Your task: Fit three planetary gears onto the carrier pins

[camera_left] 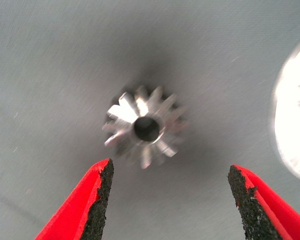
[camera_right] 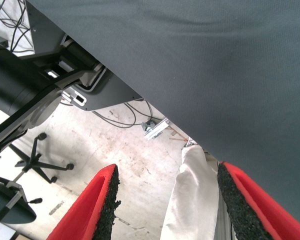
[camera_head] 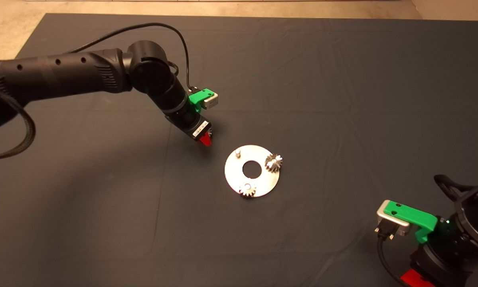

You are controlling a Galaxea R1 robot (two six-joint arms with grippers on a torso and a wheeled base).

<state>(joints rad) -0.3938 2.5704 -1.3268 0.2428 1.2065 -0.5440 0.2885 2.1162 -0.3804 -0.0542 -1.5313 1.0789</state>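
Note:
The shiny round disc [camera_head: 263, 181] lies mid-mat. Two planetary gears sit on its carrier pins, one at the far right [camera_head: 274, 162] and one at the near edge [camera_head: 247, 190]. The third pin [camera_head: 238, 152] stands bare at the far left. My left gripper [camera_head: 205, 139] hovers just left of the disc. In the left wrist view it [camera_left: 170, 172] is open, with the third gear [camera_left: 146, 127] lying flat on the mat between and beyond its fingertips, untouched. This gear is hidden under the gripper in the head view. The disc's edge [camera_left: 292, 135] shows beside it. My right gripper [camera_head: 416, 277] is parked at the lower right, open [camera_right: 167, 172].
The dark mat [camera_head: 342, 99] covers the table, with bare floor beyond its far edge. The right wrist view looks past the mat's edge at the floor, with cables [camera_right: 125, 117], a chair base [camera_right: 40, 160] and a pale cloth [camera_right: 190, 200].

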